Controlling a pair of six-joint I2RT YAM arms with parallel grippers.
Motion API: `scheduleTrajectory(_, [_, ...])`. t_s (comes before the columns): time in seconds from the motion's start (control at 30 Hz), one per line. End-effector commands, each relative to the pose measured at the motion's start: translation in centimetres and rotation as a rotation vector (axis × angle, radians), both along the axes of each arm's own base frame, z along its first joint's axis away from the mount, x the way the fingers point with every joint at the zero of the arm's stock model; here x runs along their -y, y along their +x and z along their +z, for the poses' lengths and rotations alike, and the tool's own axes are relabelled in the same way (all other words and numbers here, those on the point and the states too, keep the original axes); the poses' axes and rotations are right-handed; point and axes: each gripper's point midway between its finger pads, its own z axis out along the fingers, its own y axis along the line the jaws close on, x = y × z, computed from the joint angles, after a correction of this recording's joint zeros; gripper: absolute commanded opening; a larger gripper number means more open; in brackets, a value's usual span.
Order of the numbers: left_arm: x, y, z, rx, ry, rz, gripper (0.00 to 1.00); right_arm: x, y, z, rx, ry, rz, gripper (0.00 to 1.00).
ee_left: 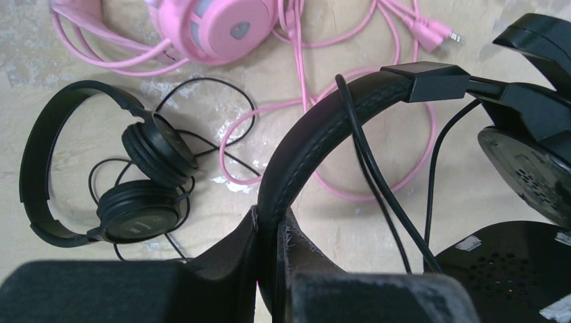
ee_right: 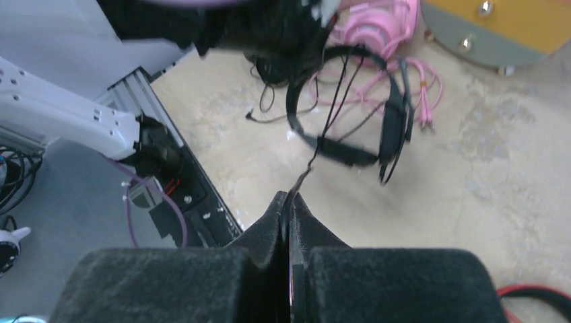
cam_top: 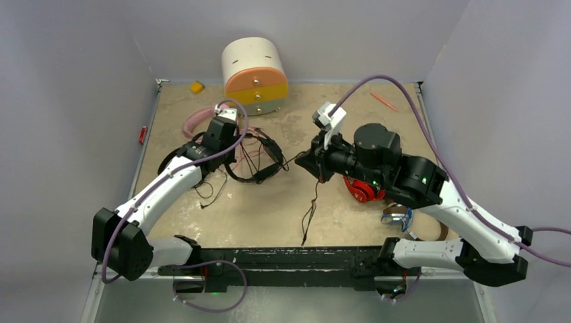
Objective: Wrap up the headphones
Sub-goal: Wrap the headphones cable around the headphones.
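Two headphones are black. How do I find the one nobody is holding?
Start at the orange-and-yellow drawer box at the back, then come forward to the pink headphones. Beside them lies the small black pair, flat on the table. Unlike the bigger black pair in the left pincer, it has a thin band and lies loose.

Rounded drawer box (cam_top: 255,75) (white top, orange and yellow fronts) at far edge of tan table (cam_top: 269,215). Small yellow piece (cam_top: 196,87) just left of it; thin orange stick (cam_top: 384,101) far right.
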Motion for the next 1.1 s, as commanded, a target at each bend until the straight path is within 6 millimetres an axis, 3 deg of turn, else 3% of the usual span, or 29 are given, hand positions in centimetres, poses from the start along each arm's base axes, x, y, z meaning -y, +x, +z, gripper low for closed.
scheduleTrajectory(0.0, [0.5, 0.3, 1.2, 0.097, 0.061, -0.077, 0.0, -1.0, 1.4, 4.2, 0.117, -0.001, 0.017, 0.0])
scheduleTrajectory(0.17, [2.5, -1.6, 1.0, 0.12, 0.111, -0.221, 0.0, -2.4, 3.9, 4.6, 0.15, -0.053, -0.001, 0.0])
scheduleTrajectory(0.4, [5.4, -4.9, 1.4, 0.112, 0.115, -0.428, 0.0, -1.8, 9.4, 2.8, 0.121, -0.123, -0.092, 0.0])
scheduleTrajectory(0.6, [7.0, -7.7, 1.5, 0.055, 0.117, -0.542, 0.0, -1.9, 12.4, -0.1, 0.107, -0.205, -0.139, 0.0])
scheduleTrajectory(0.83, [8.3, -10.2, 4.0, 0.074, 0.035, -0.606, 0.0, -1.9, 14.7, -3.8, 0.048, -0.251, -0.153, 0.0])
scheduleTrajectory(1.07, [9.3, -12.4, 6.3, 0.086, -0.075, -0.679, 0.0, -1.0, 17.2, -7.7, -0.096, -0.182, -0.132, 0.0])
